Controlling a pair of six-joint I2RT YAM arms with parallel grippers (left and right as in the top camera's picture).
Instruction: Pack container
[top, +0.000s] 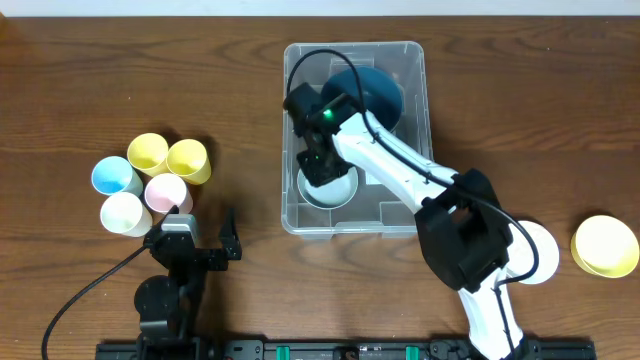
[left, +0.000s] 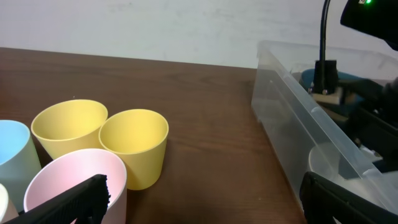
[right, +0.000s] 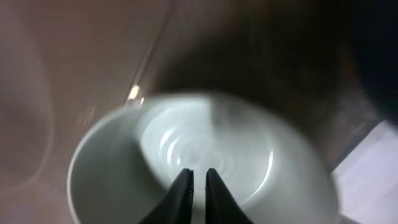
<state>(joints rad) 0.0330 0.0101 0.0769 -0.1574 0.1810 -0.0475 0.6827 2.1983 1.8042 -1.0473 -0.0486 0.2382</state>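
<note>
Placement seemed finished: right gripper (right: 199, 172), jaws pinched together and empty, hung over the white bowl (top: 331, 191) inside the container (top: 421, 62), centre frame. Left gripper (top: 195, 240) idled, jaws apart. Next: lift clear, fetch the yellow bowl (top: 605, 246).

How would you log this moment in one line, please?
right hand: shut, in container, over white bowl | left hand: open, beside cups | teal bowl: in container

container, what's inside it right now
A dark blue bowl at the far end and a white bowl at the near end, with the right gripper above it. The arm covers the middle of the container, so anything there is hidden.
</note>
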